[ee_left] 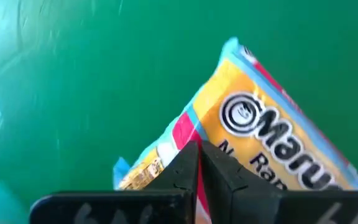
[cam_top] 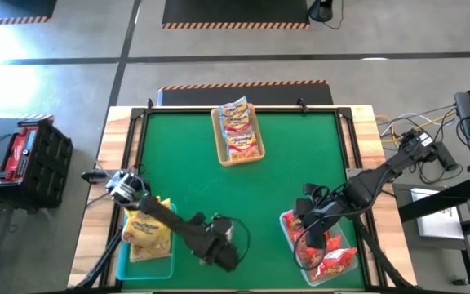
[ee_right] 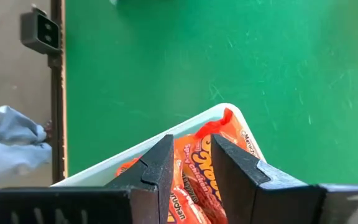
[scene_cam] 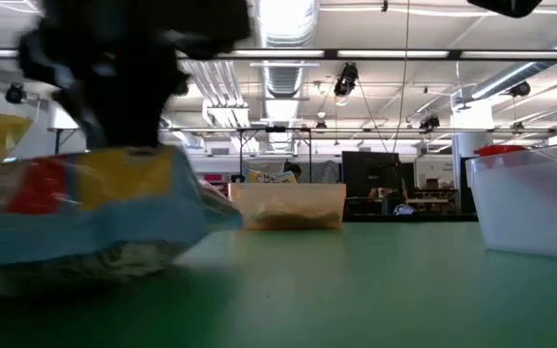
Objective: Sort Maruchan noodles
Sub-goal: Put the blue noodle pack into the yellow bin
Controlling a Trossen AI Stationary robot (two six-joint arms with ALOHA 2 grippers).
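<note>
My left gripper (cam_top: 219,245) (ee_left: 197,158) is shut near the table's near edge, its tips at one end of a yellow Maruchan packet (ee_left: 272,130) (scene_cam: 95,198). Beside it, a teal tray (cam_top: 125,257) at the near left holds more yellow packets (cam_top: 149,224). My right gripper (cam_top: 307,219) (ee_right: 191,155) hangs open above the near-right tray (ee_right: 135,158) (scene_cam: 530,208) of red packets (ee_right: 213,168), with nothing between its fingers. A tan tray (cam_top: 219,135) at the far middle holds orange-yellow and red packets (cam_top: 239,131). My left gripper's shut fingers meet the yellow packet at its red-striped end (ee_left: 179,140), coming steeply from above. The fingers hide the exact place of contact. The packet reaches away from the tips with its printed face tilted up. Whether it is clear of the table I cannot tell.
Bare green table lies between the three trays. A wooden border (cam_top: 365,155) frames it. A black case (cam_top: 35,151) stands off the left side and cables (cam_top: 431,131) off the right. Pale blue cloth (ee_right: 5,149) shows beyond the table's edge.
</note>
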